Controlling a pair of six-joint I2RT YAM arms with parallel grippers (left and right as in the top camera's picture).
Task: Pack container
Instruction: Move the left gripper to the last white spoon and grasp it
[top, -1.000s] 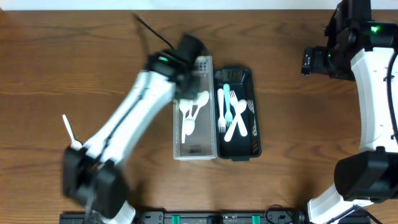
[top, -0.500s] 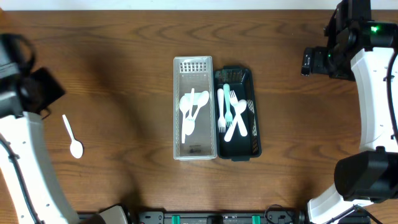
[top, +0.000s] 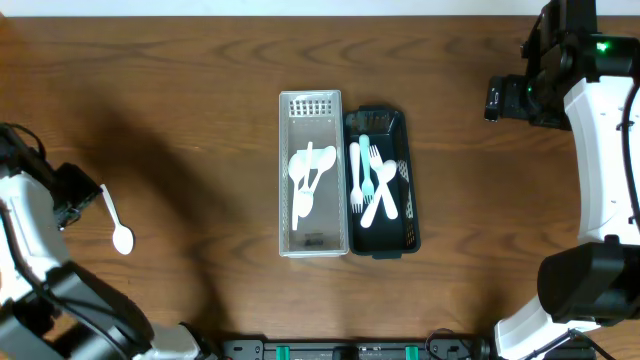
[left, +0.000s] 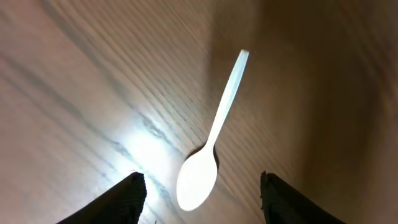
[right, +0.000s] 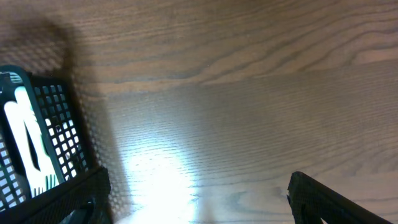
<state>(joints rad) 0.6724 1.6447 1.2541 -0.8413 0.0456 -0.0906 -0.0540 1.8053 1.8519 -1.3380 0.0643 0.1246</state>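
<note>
The wood-grain worktop (top: 200, 80) carries a clear rectangular container (top: 284, 200) and a black mesh basket (top: 414, 215), which lie side by side and touching near its middle. A white plastic spoon (top: 112, 212) lies alone close to the left edge, its bowl toward the near edge.

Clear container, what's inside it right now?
Inside the clear container lie white spoons, piled and overlapping, so their exact count is hidden.

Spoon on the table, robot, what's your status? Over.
Left jaws open, loose spoon in their view, ungripped. Right jaws open, empty. Clear tray holds spoons, black basket forks. Nothing blocking.
</note>
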